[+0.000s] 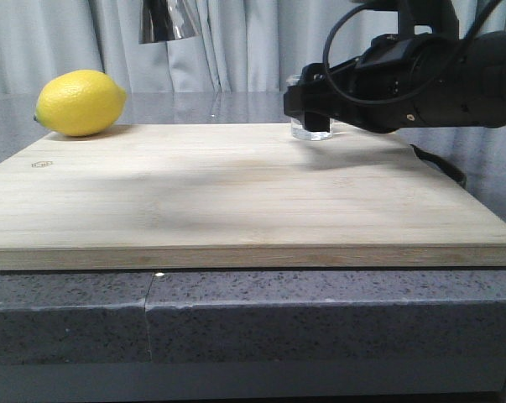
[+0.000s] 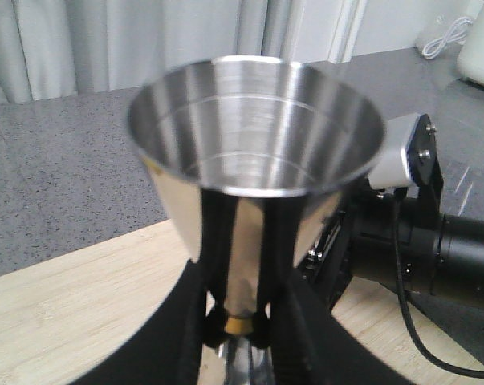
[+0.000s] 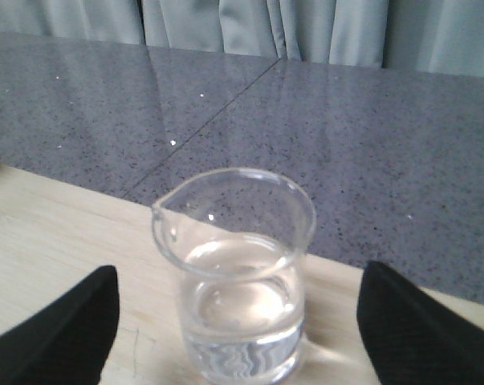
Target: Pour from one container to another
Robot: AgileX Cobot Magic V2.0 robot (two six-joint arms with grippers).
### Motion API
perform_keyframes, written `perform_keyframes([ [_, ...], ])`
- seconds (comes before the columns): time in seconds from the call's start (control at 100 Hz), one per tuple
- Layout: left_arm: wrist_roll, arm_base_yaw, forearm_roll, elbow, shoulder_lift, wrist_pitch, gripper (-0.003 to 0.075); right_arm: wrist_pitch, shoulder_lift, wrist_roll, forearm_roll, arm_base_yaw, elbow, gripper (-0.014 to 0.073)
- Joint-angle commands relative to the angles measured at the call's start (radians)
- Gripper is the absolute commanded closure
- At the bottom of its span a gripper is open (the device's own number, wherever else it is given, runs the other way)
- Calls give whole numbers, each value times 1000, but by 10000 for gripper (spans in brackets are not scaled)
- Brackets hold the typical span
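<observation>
While the right gripper [image 3: 240, 321] stands open with its fingers either side of the glass beaker [image 3: 235, 273], not yet touching, the step in hand is the grasp. The beaker, part full of clear liquid, sits at the cutting board's [image 1: 236, 193] far edge. The left gripper [image 2: 240, 321] is clamped on the steel jigger's [image 2: 254, 152] waist, raised above the board. Next: close, lift, tip into the jigger. No writing is legible; a small mark near the board's left end cannot be read.

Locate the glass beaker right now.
In the front view the glass beaker stands on the far right part of the cutting board, near its back edge, between the open fingers of the right gripper.
</observation>
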Motion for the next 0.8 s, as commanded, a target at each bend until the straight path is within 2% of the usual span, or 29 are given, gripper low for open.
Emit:
perform_keyframes([
  [0.0,-2,-6,2,-35,-28,-69,740,-86,-24,-8,-21,-1,-47,42],
  [0.45,-2,-6,2,-35,-28,-53,740,-82,14,-8,-21,-1,-83,53],
  [0.79,-2,-6,2,-35,-28,-53,740,-84,14,-8,-21,-1,-83,254],
])
